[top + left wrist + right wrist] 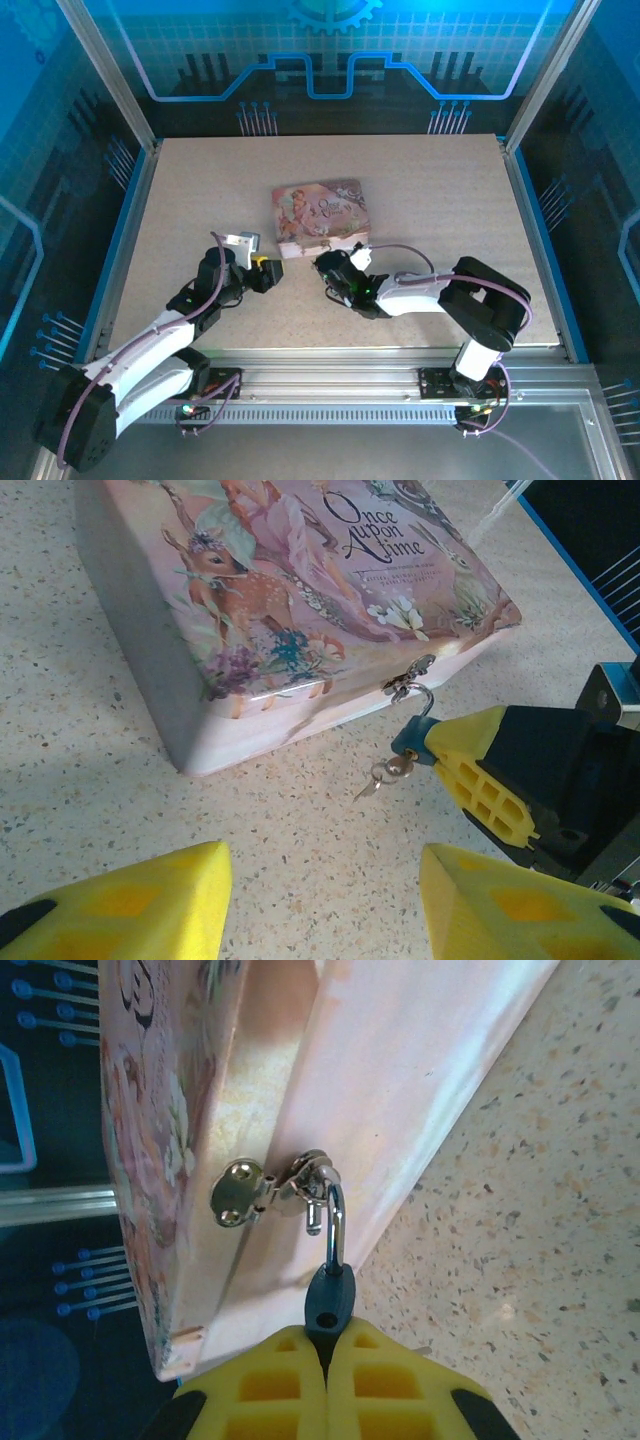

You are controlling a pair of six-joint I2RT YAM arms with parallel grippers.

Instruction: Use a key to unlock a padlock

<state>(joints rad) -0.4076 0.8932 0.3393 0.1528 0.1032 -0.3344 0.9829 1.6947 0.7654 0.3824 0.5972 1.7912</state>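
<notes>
Right pincer (pixel 326 1348) clamps the padlock (pixel 330 1298) hooked in the hasp (pixel 262 1188); left pincer (pixel 322 858) gapes apart

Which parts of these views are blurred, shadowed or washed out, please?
Left wrist view: the left pincer is soft, the tin sharp, its side wall shaded. Right wrist view: the padlock is crisp, the tin's front washes out. Top external view: blue tint surrounds the table.

Bright even light, possibly blurred foreground
</notes>
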